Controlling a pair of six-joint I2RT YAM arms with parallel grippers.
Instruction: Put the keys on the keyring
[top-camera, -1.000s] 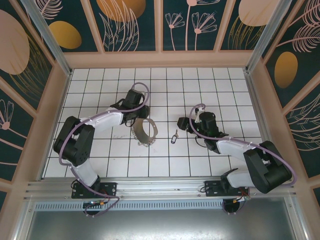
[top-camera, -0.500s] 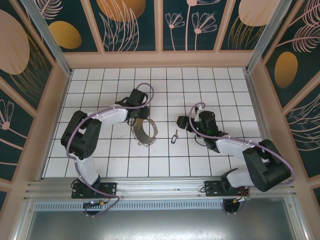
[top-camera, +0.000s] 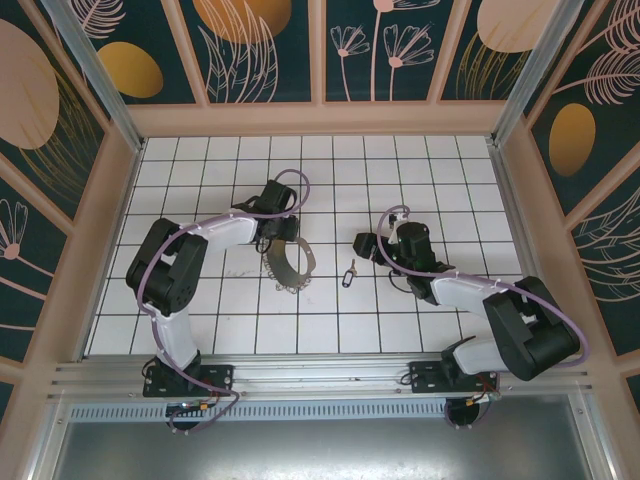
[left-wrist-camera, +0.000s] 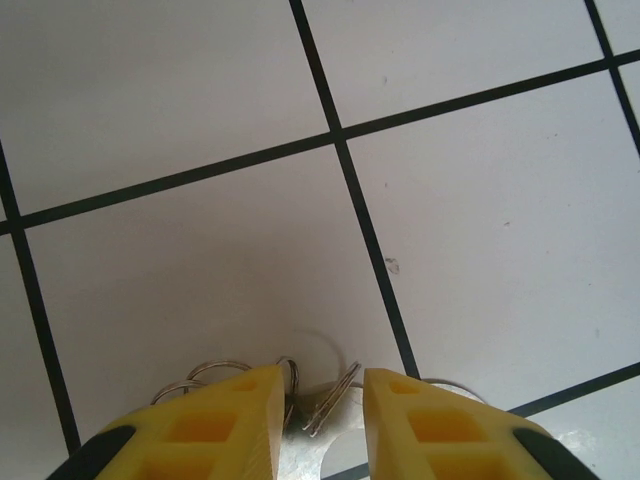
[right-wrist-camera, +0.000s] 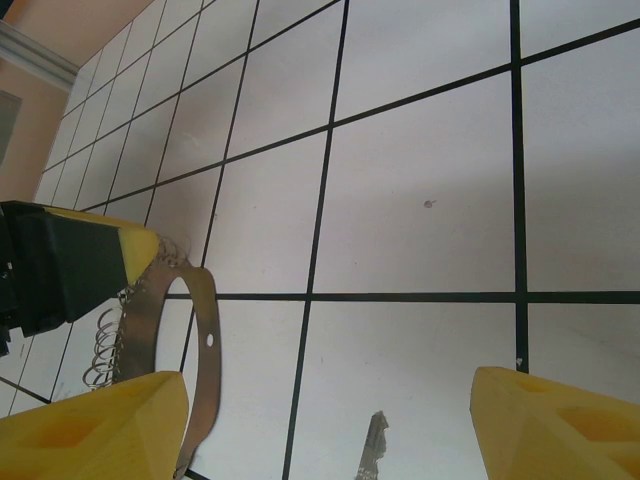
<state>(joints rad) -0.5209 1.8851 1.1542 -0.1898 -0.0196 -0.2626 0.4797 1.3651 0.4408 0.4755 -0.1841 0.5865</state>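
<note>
While the left claw (left-wrist-camera: 322, 380) straddles the keyring (right-wrist-camera: 203, 370), narrowly parted, grip unclear, the right claw (right-wrist-camera: 320, 388) gapes wide, empty.

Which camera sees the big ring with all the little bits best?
The top external view: the whole keyring shows there. The right wrist view catches one curved side; the left wrist view a few of its rings at the bottom edge.

The keyring (right-wrist-camera: 205, 370) is brushed metal, the fingers (left-wrist-camera: 215, 435) matt yellow plastic, the tiled floor (left-wrist-camera: 480, 200) smooth, perhaps faintly glossy.
</note>
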